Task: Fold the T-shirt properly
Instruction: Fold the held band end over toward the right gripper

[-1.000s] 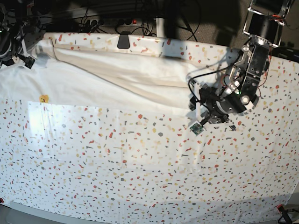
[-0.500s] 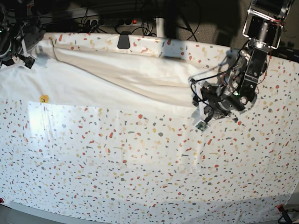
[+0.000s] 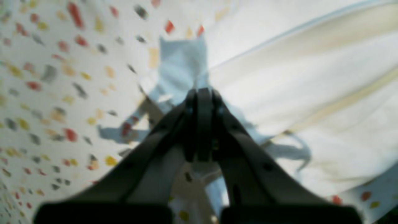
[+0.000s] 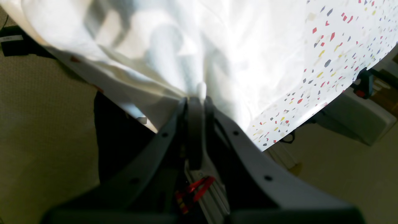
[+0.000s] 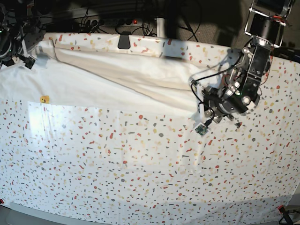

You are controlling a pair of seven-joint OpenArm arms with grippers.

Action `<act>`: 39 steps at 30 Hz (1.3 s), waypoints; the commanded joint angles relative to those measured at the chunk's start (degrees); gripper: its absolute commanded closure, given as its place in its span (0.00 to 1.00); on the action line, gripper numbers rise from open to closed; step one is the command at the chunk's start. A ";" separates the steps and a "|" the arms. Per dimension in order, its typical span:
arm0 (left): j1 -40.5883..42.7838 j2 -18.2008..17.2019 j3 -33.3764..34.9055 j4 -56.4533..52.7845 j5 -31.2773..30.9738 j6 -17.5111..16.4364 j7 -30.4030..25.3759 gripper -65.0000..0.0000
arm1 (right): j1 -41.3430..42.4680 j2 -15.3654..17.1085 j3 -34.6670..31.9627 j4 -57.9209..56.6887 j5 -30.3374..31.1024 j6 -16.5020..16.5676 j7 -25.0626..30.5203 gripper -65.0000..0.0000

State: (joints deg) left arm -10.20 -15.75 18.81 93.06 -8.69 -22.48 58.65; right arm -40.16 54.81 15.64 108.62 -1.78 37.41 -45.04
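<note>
Base view: T-shirt lies along the speckled table cover's far edge; left gripper clenched on its corner, right gripper clenched on its opposite end.

We are looking at a robotics lab bench. A speckled table cover is clamped over the table, a power strip and loose cables run behind it, and carpeted floor shows below the edge.

Dark grey pincer fingers, red wiring beneath.
</note>
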 commanded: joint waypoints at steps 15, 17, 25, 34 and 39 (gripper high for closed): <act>5.97 -3.50 -0.33 11.19 -2.21 0.02 -4.61 1.00 | 0.13 1.22 0.61 0.48 -0.81 -1.46 -0.66 1.00; 6.25 -3.67 -0.37 11.17 -1.62 0.04 -3.69 1.00 | 0.13 1.25 0.61 0.48 -0.81 -1.46 -0.61 1.00; 6.40 -3.65 -0.37 11.17 -1.36 0.04 -3.10 0.60 | 0.13 1.25 0.61 0.48 -0.81 -1.49 -0.63 1.00; 6.01 -3.61 -0.37 5.79 8.04 4.35 -7.45 0.59 | 0.13 1.22 0.61 0.48 -0.79 -1.46 -0.63 1.00; 5.11 -3.17 -0.37 0.79 -3.98 4.31 -6.34 0.59 | 0.13 1.25 0.61 0.48 -0.79 -1.46 -0.63 1.00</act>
State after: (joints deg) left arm -3.73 -18.63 18.76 92.95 -12.43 -18.24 53.45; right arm -40.16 54.81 15.64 108.62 -1.78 37.12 -45.06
